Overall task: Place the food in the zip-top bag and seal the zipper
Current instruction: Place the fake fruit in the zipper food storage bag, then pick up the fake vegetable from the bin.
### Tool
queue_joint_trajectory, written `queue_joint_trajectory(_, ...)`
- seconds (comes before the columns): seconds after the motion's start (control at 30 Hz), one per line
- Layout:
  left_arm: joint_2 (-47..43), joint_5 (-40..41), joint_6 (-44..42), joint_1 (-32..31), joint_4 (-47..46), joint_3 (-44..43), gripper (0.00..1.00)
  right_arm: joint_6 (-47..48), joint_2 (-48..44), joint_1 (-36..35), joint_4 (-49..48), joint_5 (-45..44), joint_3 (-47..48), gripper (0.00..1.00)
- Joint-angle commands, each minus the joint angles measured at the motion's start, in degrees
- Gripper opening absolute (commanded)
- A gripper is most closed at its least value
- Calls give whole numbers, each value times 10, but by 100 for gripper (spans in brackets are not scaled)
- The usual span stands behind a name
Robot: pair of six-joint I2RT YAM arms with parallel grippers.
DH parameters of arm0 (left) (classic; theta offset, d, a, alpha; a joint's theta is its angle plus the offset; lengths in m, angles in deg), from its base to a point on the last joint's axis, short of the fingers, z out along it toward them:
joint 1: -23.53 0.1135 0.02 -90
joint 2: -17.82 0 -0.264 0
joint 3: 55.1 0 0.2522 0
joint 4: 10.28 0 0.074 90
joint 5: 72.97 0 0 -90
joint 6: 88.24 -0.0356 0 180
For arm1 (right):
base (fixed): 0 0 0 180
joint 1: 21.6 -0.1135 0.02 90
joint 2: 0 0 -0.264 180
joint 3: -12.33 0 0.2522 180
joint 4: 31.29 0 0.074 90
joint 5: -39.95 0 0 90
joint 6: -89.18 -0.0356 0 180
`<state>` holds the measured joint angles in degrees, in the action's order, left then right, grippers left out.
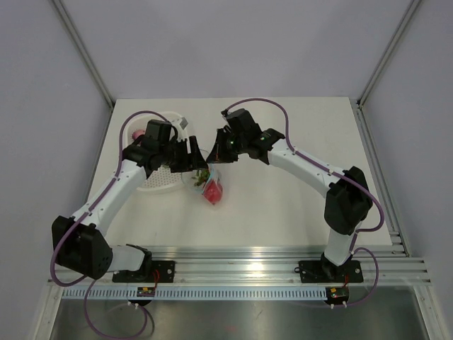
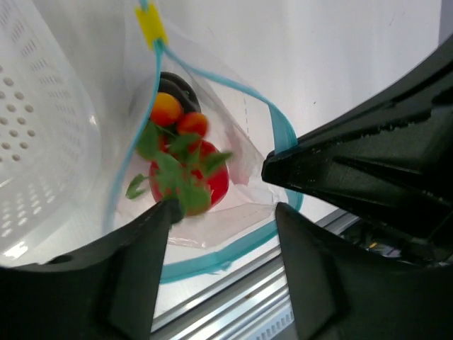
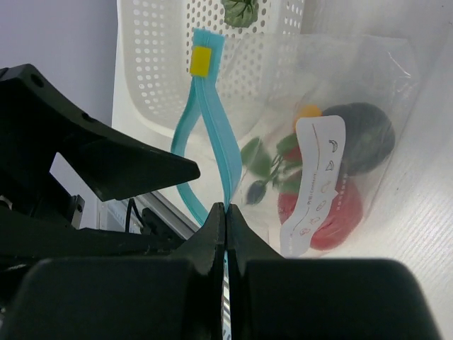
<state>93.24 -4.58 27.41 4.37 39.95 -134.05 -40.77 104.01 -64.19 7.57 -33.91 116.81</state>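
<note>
The zip-top bag lies beside the basket with its mouth held up between my two grippers. Its teal zipper gapes in a loop, and a yellow slider sits at the far end. Inside the bag lie a red piece, orange pieces and a green leafy piece. My left gripper is open at the bag's mouth, with nothing between its fingers. My right gripper is shut on the zipper strip. A dark round piece also shows through the bag.
A white perforated basket stands left of the bag, under my left arm, with a green leafy piece in it. An aluminium rail runs along the table's near edge. Walls enclose the table at the back and sides.
</note>
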Motion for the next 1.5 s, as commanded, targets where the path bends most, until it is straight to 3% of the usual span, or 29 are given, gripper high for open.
queue_joint_trajectory(0.0, 4, 3, -9, -3, 4, -34, 74, -2, -28, 0, -24, 7, 1, 0)
queue_joint_trajectory(0.07, -4, 13, -23, -3, 26, -49, 78, -1, -28, 0, -23, 7, -2, 0)
queue_joint_trajectory(0.17, -16, 42, -45, -3, 57, -98, 76, -1, -28, 0, -25, 8, -4, 0)
queue_joint_trajectory(0.27, -19, 125, -69, 2, 93, -145, 73, 0, -30, 0, -26, 7, -7, 0)
queue_joint_trajectory(0.37, -9, 134, -82, 45, 110, -172, 73, 2, -35, 0, -24, 3, -9, 0)
queue_joint_trajectory(0.43, 10, 122, -83, 78, 106, -176, 80, 7, -38, -1, -21, 0, -9, 0)
queue_joint_trajectory(0.53, 46, 197, -77, 124, 106, -186, 92, 9, -43, 0, -21, -1, -15, 0)
queue_joint_trajectory(0.67, 109, 281, -64, 160, 93, -199, 96, 13, -47, -1, -24, 8, -24, 0)
queue_joint_trajectory(0.87, 220, 351, -40, 177, 69, -240, 93, 25, -49, -1, -22, 9, -28, 0)
queue_joint_trajectory(1.27, 370, 337, 28, 246, 8, -307, 91, 40, -35, 0, -21, 29, -28, 0)
queue_joint_trajectory(1.47, 397, 336, 48, 256, -33, -314, 86, 38, -21, 0, -19, 35, -27, 0)
